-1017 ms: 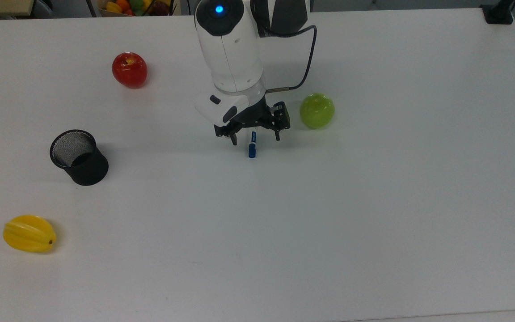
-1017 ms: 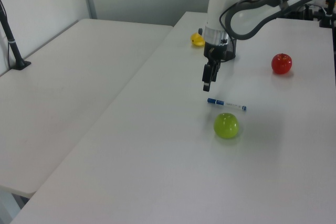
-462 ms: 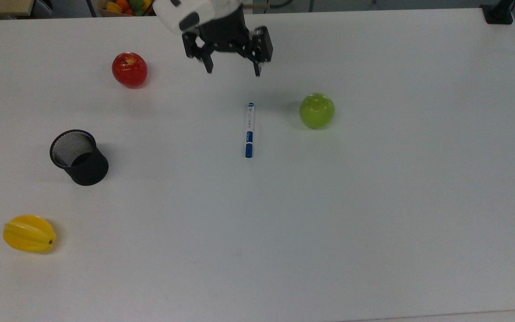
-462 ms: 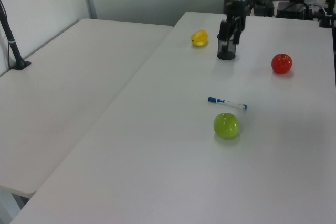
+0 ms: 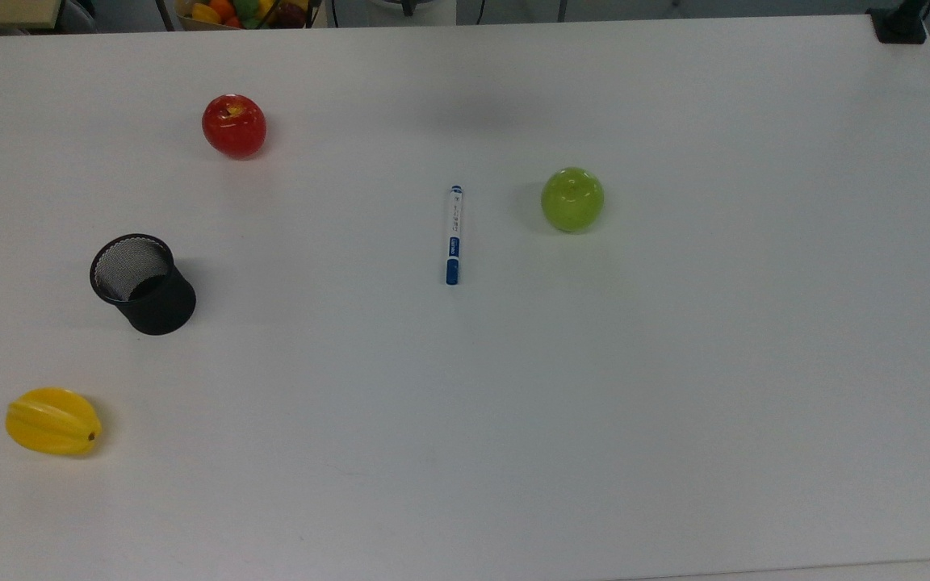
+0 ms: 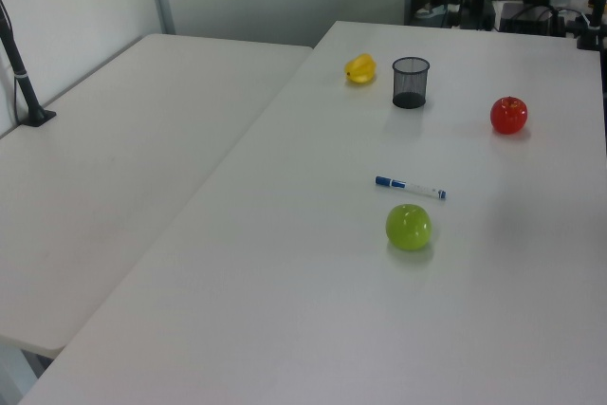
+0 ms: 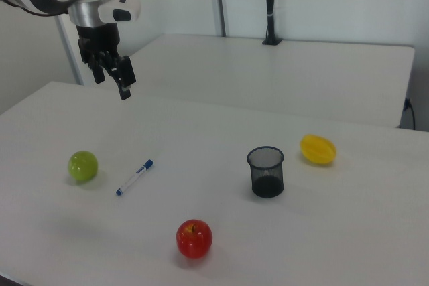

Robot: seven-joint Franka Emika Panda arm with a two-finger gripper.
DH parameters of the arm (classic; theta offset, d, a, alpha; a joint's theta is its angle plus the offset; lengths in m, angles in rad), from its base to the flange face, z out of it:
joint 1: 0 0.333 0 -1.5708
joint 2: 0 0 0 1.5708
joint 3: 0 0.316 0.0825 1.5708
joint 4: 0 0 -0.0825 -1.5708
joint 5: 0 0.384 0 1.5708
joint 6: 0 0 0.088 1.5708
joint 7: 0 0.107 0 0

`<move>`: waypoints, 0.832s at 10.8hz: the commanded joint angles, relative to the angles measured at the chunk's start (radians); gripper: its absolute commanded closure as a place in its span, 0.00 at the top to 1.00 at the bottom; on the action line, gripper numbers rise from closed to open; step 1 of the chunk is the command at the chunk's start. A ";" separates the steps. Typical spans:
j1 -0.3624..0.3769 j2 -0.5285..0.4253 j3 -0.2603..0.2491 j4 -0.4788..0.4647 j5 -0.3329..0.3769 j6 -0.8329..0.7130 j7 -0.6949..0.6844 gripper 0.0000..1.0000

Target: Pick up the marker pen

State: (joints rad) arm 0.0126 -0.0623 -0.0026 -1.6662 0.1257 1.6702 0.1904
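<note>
Marker pen [image 5: 452,235]: flat on the white counter [image 5: 675,387], just beside the green apple [image 5: 572,199], blue cap away from the counter's far edge in the top view.
Tool [image 7: 112,78]: raised high above the counter, well apart from the green apple; fingers spread wide, holding nothing.
Red apple [image 5: 234,126]: well apart from the green apple, beyond the pen.
Black mesh pen cup [image 5: 142,283]: upright, farther from the green apple than the red apple.
Yellow starfruit [image 5: 52,421]: farthest from the green apple.

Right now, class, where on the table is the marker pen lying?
In the top view, the marker pen lies flat near the middle of the white table, just left of the green apple and well right of the black mesh cup.
</note>
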 commanded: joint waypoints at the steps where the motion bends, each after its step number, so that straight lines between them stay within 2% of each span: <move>1: 0.093 -0.005 -0.088 0.022 -0.032 -0.027 -0.023 1.00; 4: 0.075 0.013 -0.088 0.013 -0.049 0.061 -0.213 1.00; 6: 0.061 0.019 -0.086 0.011 -0.052 0.072 -0.285 1.00; 9: 0.036 0.021 -0.077 0.014 -0.049 0.072 -0.299 1.00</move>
State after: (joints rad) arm 0.0550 -0.0378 -0.0820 -1.6536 0.0874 1.7257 -0.0804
